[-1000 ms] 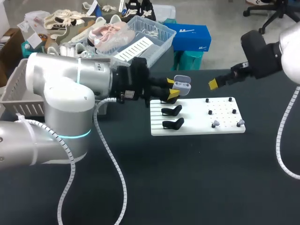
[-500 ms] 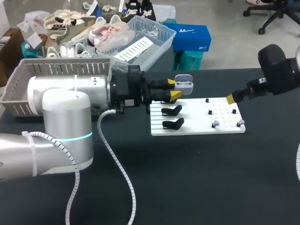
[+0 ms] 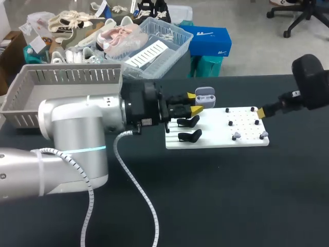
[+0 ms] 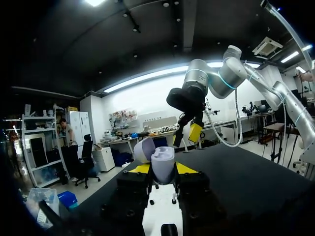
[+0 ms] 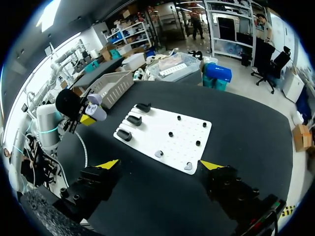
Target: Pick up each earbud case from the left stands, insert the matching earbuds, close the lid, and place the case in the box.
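Left pincer is pinching the open case above the counter.
The case is sitting between both yellow tips with its lid raised, near the far left corner of the white board, just beyond the black stands. The right pincer is hanging spread wide and gripping nothing at the board's right end. Two earbuds are lying on the board.

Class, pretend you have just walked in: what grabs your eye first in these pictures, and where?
The left arm's jaws, yellow-tipped, clamp an open pale lilac earbud case over the left end of a white rectangular pegboard, where three black stands sit. The right arm's jaws hang open near the board's right edge.
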Action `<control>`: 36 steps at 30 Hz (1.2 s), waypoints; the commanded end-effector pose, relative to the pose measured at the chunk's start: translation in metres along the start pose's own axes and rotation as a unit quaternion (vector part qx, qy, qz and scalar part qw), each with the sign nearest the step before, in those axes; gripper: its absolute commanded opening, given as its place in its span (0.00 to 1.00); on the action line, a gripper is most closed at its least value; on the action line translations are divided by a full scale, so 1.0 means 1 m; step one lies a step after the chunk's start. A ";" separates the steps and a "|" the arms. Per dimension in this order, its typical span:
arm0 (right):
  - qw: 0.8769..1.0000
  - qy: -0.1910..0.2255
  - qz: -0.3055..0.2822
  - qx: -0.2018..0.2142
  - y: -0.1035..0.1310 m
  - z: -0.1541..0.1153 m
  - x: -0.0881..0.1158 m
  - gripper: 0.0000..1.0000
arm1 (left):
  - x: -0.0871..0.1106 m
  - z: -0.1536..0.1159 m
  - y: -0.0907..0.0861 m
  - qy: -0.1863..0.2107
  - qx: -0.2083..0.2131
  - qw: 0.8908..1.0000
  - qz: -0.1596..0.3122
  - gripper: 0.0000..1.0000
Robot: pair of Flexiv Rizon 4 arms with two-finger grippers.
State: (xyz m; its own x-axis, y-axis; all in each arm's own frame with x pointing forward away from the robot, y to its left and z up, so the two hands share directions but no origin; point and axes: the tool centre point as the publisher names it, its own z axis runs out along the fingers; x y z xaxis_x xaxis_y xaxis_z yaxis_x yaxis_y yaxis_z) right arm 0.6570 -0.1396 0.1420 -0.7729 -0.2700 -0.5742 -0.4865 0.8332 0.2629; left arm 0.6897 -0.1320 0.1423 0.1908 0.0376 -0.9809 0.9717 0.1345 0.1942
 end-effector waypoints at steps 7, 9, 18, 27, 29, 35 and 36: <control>1.000 0.016 -0.001 0.021 -0.003 0.007 0.016 1.00 | 0.001 0.003 0.000 0.000 -0.005 1.000 0.001 0.00; 0.999 0.023 -0.001 0.024 -0.006 0.012 0.022 1.00 | 0.001 0.003 0.000 0.000 -0.005 1.000 0.001 0.00; 0.996 0.058 -0.018 0.065 -0.025 0.035 0.045 1.00 | 0.001 0.003 0.000 0.000 -0.005 1.000 0.001 0.00; 0.979 0.155 -0.064 0.118 -0.040 0.050 0.049 1.00 | 0.001 0.003 0.000 0.000 -0.005 1.000 0.001 0.00; 0.977 0.160 -0.069 0.121 -0.043 0.053 0.049 1.00 | 0.001 0.003 0.000 0.000 -0.005 1.000 0.001 0.00; 0.972 0.175 -0.082 0.135 -0.046 0.063 0.050 0.97 | 0.001 0.003 0.000 0.000 -0.005 1.000 0.001 0.00; 0.970 0.181 -0.084 0.141 -0.047 0.065 0.050 0.93 | 0.001 0.003 0.000 0.000 -0.005 1.000 0.001 0.00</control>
State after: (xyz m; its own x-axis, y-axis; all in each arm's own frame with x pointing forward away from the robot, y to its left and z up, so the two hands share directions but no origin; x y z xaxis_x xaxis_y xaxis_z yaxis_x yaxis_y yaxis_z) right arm 0.6627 -0.1666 0.0564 -0.8046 -0.5223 -0.2823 -0.5390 0.8420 -0.0217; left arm 0.6911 -0.1345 0.1417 0.1911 0.0395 -0.9808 0.9710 0.1384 0.1947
